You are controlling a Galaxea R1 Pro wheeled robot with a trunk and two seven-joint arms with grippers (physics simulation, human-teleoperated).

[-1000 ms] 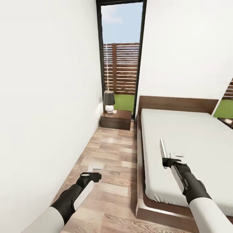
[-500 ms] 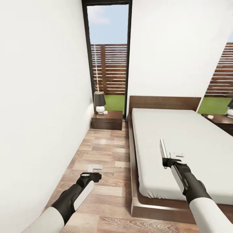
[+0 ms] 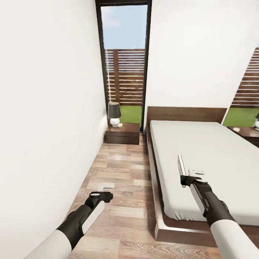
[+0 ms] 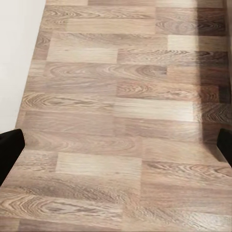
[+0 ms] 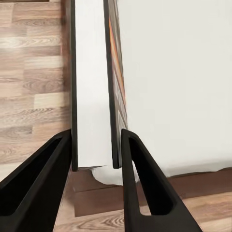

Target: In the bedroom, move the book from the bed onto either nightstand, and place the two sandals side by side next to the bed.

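Observation:
My right gripper (image 3: 184,177) is shut on the book (image 3: 181,165), holding it upright and edge-on above the bed's near left part. In the right wrist view the book's white page edge (image 5: 91,82) sits between the black fingers (image 5: 46,179), and an orange band shows on its cover. The bed (image 3: 212,154) has a grey mattress and a brown headboard. One nightstand (image 3: 123,133) stands at the far end of the aisle, another (image 3: 250,132) at the right edge. My left gripper (image 3: 107,186) hangs open over the floor (image 4: 116,121). The sandals are out of view.
A narrow wood-plank aisle (image 3: 122,172) runs between the white left wall (image 3: 46,118) and the bed frame (image 3: 169,226). A dark-shaded lamp (image 3: 114,113) stands on the far nightstand, before a tall black-framed window (image 3: 125,64) with a slatted fence.
The whole view has swung, first toward the right side of the room, then slightly back: the camera moved. Both arms keep their pose, the book still held.

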